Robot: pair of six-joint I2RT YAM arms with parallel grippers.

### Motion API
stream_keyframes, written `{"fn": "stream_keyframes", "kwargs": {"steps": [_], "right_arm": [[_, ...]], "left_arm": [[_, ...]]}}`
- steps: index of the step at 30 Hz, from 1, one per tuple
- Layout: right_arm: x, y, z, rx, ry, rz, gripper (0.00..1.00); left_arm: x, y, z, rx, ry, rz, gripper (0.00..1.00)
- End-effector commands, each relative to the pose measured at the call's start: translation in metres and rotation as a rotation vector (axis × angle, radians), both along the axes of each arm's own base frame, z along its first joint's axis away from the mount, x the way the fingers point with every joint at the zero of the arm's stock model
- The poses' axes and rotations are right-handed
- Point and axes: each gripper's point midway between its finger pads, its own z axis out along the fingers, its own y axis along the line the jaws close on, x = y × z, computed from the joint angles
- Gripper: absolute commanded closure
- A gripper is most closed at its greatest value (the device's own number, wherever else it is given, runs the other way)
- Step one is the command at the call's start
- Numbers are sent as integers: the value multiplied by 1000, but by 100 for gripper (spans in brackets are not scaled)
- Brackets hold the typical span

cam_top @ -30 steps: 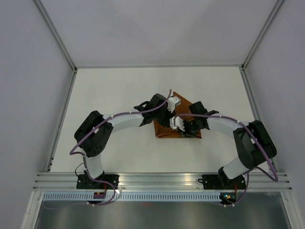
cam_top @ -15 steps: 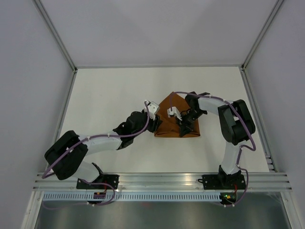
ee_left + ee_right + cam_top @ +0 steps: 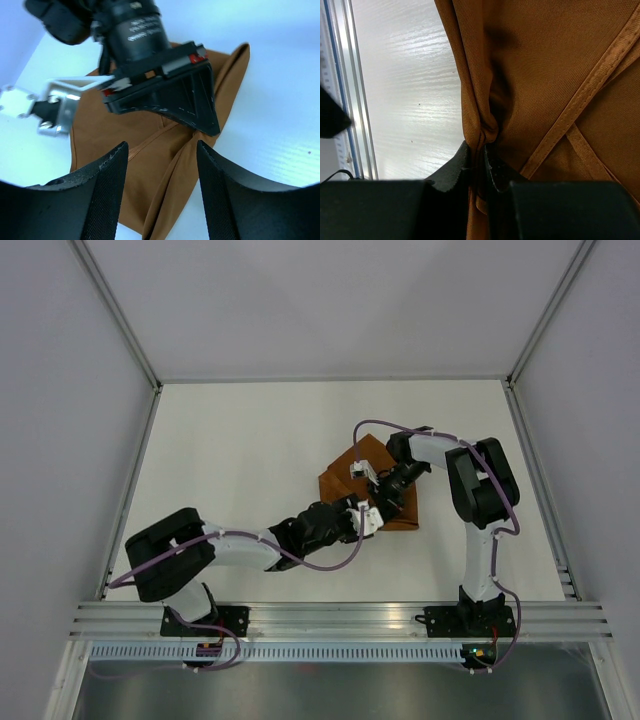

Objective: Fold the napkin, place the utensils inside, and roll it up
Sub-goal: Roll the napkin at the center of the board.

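Note:
The rust-orange napkin [image 3: 348,464] lies folded and bunched right of the table's middle. My right gripper [image 3: 378,488] is shut on a gathered fold of it, and in the right wrist view the cloth [image 3: 545,60] is squeezed between the jaws [image 3: 477,150]. My left gripper [image 3: 367,517] hovers at the napkin's near edge with its jaws open. In the left wrist view a ridge of napkin [image 3: 150,180] lies beyond its spread fingertips [image 3: 161,145], untouched. That view also shows the right gripper [image 3: 207,127] pinching the cloth. The utensils are out of view.
The white table [image 3: 230,440] is bounded by grey enclosure walls on three sides. A metal rail [image 3: 340,615] with both arm bases runs along the near edge. The left arm lies low across the near centre of the table.
The left gripper rose a little by the napkin's near edge, and its jaws widened. The right gripper kept its pinch and the napkin's left part bunched up.

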Motion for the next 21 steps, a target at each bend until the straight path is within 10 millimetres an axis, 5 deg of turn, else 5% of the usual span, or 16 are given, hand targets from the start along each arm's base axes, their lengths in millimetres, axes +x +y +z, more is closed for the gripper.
{"fn": "stream_keyframes", "kwargs": {"steps": [1, 7, 21], "right_arm": [[4, -9, -35, -65, -14, 37, 100], [7, -13, -39, -70, 4, 17, 99], [8, -20, -45, -73, 43, -1, 100]], "left_arm": [[5, -21, 3, 92, -146, -66, 37], [-3, -39, -18, 178, -186, -164, 37], [-9, -43, -78, 352, -108, -249, 37]]}}
